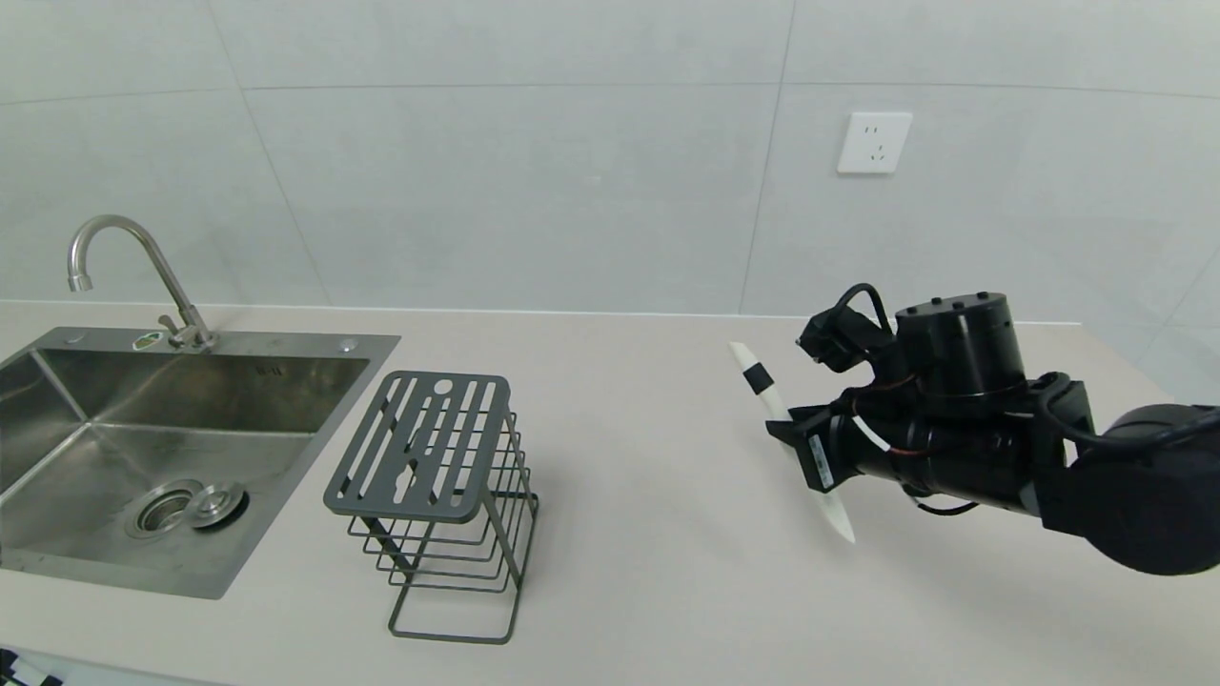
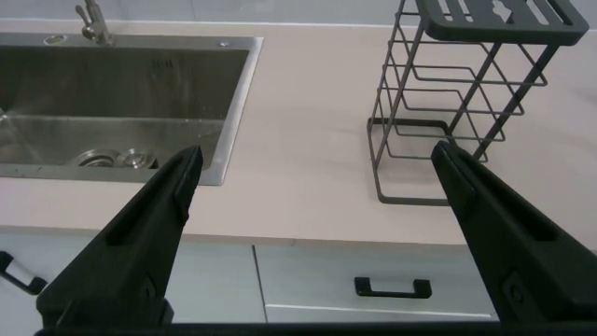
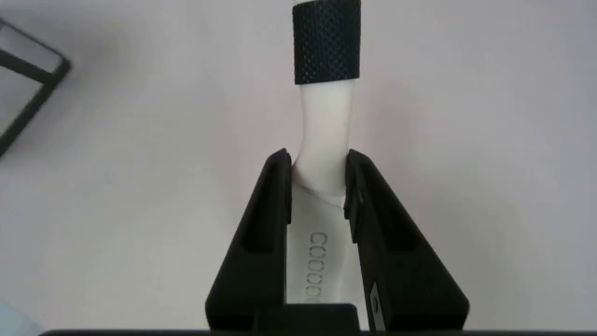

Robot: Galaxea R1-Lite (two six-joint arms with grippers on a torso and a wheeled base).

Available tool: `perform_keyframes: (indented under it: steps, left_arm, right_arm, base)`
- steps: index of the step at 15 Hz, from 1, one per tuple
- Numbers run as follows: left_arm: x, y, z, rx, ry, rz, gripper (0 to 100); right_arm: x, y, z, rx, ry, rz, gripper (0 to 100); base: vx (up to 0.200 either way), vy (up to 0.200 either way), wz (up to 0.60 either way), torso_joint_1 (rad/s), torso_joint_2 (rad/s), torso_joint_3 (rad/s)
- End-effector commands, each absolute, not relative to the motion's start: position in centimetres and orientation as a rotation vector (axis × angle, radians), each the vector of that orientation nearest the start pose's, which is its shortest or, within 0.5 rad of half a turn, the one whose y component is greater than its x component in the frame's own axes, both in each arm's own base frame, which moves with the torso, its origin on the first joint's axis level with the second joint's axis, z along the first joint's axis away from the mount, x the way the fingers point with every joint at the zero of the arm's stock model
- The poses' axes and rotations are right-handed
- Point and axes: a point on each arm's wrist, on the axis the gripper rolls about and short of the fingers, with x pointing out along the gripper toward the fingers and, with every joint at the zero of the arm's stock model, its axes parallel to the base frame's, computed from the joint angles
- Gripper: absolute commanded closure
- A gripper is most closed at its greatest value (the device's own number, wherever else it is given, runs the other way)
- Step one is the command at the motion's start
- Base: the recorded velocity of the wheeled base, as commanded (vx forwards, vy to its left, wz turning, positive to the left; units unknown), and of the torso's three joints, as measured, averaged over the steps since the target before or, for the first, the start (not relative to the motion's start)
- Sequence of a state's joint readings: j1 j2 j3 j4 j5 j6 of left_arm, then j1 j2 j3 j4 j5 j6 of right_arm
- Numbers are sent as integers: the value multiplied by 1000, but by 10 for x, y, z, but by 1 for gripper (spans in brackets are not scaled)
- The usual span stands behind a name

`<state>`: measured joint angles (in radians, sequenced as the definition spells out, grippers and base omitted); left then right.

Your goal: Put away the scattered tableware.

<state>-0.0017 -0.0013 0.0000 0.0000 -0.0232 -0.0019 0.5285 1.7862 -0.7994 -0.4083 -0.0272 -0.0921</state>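
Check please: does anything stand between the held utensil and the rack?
Nothing visible does. The right gripper is shut on the utensil, and only open counter lies between it and the rack.

Sink [image 1: 238, 391] left of rack [image 1: 419, 443], utensil [image 1: 759, 378] right

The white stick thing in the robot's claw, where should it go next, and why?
Probably sideways toward the wire rack, then down into one of its top slots. The right gripper is shut on the white utensil, so the grasp looks done. The rack stands on the counter well apart from it, beside the sink, and its slotted top looks made for holding such pieces.
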Motion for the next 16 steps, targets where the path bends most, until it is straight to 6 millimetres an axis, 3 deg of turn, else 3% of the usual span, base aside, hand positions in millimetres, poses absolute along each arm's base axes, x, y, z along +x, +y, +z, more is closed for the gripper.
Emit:
perform_keyframes:
  steps: [1,5,10,12,13,14,16]
  left_arm:
    - [-23,-1,75,0,0,-26,0]
    - [-23,0,76,0,-2,-25,0]
    - [-23,-1,81,3,-51,-48,0]
    - [-41,-2,150,3,-458,-71,0]
    - [-47,-2,168,8,-489,-150,0]
    - [-49,-2,172,-4,-488,-200,0]
    - [-48,-4,179,-130,-409,-465,0]
  right_arm:
    - [258,154,150,-294,451,584,100]
    - [246,149,151,-330,401,692,100]
    - [209,131,148,-336,394,854,100]
    - [204,128,148,-334,388,875,100]
    - [203,128,149,-339,378,888,100]
    - [203,129,149,-344,367,898,100]
    - [204,131,153,-338,317,939,100]
  base:
    - [0,0,0,0,0,0]
    - [0,0,0,0,0,0]
    - [0,0,0,0,0,0]
    - [0,0,0,0,0,0]
    - [0,0,0,0,0,0]
    - [0,0,0,0,0,0]
    - [0,0,0,0,0,0]
